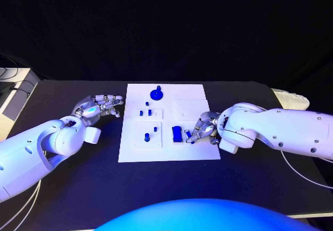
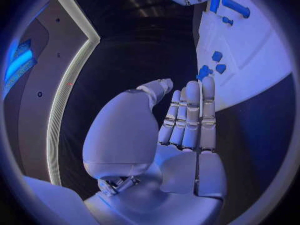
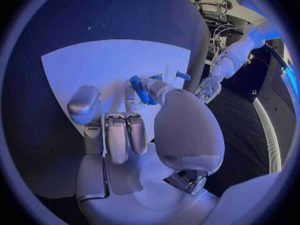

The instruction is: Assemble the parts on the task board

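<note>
Right fingers (image 3: 139,87): I have them curled in on a small blue piece (image 3: 135,85). The thumb and a finger pinch it from two sides so it does not slip or tip.

Right hand (image 1: 204,129): I keep it low over the near right part of the task board (image 1: 198,151). That is close to where the piece should go, I think.

Held piece: It is in my right hand, just above the white plate. I cannot tell if its end touches the plate yet.

Blue block (image 1: 177,134): It sits on the board just beside my right fingers, on their inner side. I think the held piece belongs near it.

Left fingers (image 2: 190,117): They are stretched out, side by side, and hold nothing.

Left hand (image 1: 99,107): I hold it above the black surface (image 1: 62,190) just off the board's left edge. There it is out of the way but ready to help.

Small pegs (image 1: 145,113): A few stand in the middle of the board, between my two hands.

Round knob piece (image 1: 157,94): It sits at the far end of the board, well apart from both hands.

Next move, my guess: I must line the piece up straight, or it may jam or fall over.
</note>
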Tool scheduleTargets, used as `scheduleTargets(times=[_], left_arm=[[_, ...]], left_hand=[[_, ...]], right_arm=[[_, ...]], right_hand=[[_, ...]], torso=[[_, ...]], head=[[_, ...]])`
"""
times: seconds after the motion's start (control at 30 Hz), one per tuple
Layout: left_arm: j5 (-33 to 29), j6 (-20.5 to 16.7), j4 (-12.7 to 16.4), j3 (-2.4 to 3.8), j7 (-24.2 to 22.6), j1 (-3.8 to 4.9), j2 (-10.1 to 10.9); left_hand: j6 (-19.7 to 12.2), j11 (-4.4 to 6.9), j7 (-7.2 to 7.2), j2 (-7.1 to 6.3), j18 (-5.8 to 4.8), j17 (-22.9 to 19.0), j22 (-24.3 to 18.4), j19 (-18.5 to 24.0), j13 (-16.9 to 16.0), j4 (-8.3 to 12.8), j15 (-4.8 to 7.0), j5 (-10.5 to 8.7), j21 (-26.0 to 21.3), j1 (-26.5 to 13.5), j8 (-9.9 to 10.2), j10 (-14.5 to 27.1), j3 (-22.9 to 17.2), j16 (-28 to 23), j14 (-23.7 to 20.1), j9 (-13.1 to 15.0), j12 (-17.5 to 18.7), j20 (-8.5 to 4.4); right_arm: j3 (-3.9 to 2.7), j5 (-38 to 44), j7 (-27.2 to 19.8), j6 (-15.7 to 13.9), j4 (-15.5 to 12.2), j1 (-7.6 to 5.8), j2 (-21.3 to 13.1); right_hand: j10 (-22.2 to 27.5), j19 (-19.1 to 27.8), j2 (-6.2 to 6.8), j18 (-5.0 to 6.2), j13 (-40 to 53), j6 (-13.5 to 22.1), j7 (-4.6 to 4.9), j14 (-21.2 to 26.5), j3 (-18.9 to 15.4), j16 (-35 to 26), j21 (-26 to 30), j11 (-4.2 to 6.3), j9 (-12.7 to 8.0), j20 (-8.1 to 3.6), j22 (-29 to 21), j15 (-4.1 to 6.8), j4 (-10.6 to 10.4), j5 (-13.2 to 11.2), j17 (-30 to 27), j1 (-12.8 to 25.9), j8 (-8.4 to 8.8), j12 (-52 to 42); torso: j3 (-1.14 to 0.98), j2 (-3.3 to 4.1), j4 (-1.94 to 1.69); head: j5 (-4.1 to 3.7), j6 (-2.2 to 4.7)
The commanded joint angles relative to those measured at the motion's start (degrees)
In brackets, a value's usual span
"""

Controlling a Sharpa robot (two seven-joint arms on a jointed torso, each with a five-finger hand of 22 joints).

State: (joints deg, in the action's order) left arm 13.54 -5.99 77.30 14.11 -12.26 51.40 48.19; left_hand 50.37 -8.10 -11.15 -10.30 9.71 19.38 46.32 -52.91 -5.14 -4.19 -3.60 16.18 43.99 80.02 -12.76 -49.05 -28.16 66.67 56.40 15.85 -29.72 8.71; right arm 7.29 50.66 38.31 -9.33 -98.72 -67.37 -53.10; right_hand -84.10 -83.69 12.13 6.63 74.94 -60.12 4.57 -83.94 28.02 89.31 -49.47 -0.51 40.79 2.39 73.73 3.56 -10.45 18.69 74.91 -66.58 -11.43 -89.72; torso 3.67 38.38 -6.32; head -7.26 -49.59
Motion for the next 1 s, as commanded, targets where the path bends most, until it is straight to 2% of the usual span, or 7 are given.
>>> scheduleTargets(times=[0.03,0.27,0.47,0.77,1.0], left_arm=[[0.18,1.02,0.20,0.04,-0.18,0.02,0.05],[0.19,1.07,0.23,0.04,-0.14,0.02,0.09],[0.20,1.07,0.21,0.04,-0.12,0.02,0.13],[0.22,1.11,0.22,0.04,-0.09,0.02,0.11],[0.23,1.13,0.25,0.04,-0.05,0.02,0.13]], left_hand=[[-0.49,0.09,-0.10,0.45,0.79,0.09,-0.09,-0.02,0.04,-0.29,-0.12,0.20,-0.26,0.05,-0.05,0.37,-0.03,-0.12,-0.27,-0.08,-0.25,0.31],[-0.49,0.09,-0.10,0.45,0.79,0.09,-0.09,-0.02,0.04,-0.29,-0.12,0.20,-0.26,0.05,-0.05,0.37,-0.03,-0.12,-0.27,-0.08,-0.25,0.31],[-0.49,0.07,-0.11,0.48,0.79,0.09,-0.09,-0.02,0.07,-0.31,-0.13,0.22,-0.26,0.07,-0.08,0.50,-0.08,-0.13,-0.28,-0.09,-0.25,0.32],[-0.50,0.06,-0.13,0.50,0.79,0.10,-0.09,-0.02,0.08,-0.35,-0.15,0.23,-0.27,0.04,-0.09,0.55,-0.09,-0.13,-0.29,-0.09,-0.27,0.32],[-0.50,0.06,-0.13,0.50,0.79,0.10,-0.09,-0.02,0.08,-0.35,-0.15,0.23,-0.27,0.04,-0.09,0.55,-0.09,-0.13,-0.29,-0.09,-0.27,0.32]], right_arm=[[0.04,2.19,0.55,-0.06,0.27,0.10,0.38],[0.07,2.98,0.50,0.07,0.47,0.12,0.76],[0.08,3.65,0.63,0.42,0.72,0.13,0.77],[0.08,4.64,0.35,-0.61,0.99,0.13,1.03],[0.08,5.41,-0.90,-1.20,0.81,0.19,1.04]], right_hand=[[-5.90,0.06,0.06,-0.49,15.06,-0.09,0.26,-5.60,-1.11,0.04,0.32,0.12,-0.15,0.16,-0.08,-0.18,-0.87,-1.16,12.93,1.33,0.17,-0.28],[-5.90,-0.03,-0.01,-0.49,15.06,-0.29,0.20,-5.61,-2.50,0.06,0.42,0.16,-0.12,0.13,-0.07,-0.14,-2.21,-2.93,13.00,2.32,0.13,-0.28],[-5.90,-0.04,-0.05,-0.48,15.06,-0.40,0.16,-5.60,-2.86,0.04,0.56,0.19,-0.10,0.12,-0.11,-0.12,-2.60,-3.22,12.92,2.54,0.08,-0.28],[-5.90,-0.08,-0.27,-0.48,15.06,-0.66,0.07,-5.59,-3.23,0.03,0.52,0.25,-0.05,0.10,-0.08,-0.09,-3.19,-3.33,12.89,2.86,-0.06,-0.28],[-5.90,-0.11,0.02,-0.46,15.06,-0.77,-0.02,-5.60,-4.55,0.04,0.81,0.34,0.02,0.03,-0.15,0.00,-4.57,-3.77,12.91,3.62,-0.19,-0.28]], torso=[[-0.06,0.06,0.10],[-0.10,0.06,0.13],[-0.09,0.04,0.15],[-0.09,0.05,0.10],[-0.04,0.07,0.00]], head=[[0.18,-0.03],[0.25,-0.06],[0.20,-0.05],[0.05,0.01],[0.03,-0.02]])
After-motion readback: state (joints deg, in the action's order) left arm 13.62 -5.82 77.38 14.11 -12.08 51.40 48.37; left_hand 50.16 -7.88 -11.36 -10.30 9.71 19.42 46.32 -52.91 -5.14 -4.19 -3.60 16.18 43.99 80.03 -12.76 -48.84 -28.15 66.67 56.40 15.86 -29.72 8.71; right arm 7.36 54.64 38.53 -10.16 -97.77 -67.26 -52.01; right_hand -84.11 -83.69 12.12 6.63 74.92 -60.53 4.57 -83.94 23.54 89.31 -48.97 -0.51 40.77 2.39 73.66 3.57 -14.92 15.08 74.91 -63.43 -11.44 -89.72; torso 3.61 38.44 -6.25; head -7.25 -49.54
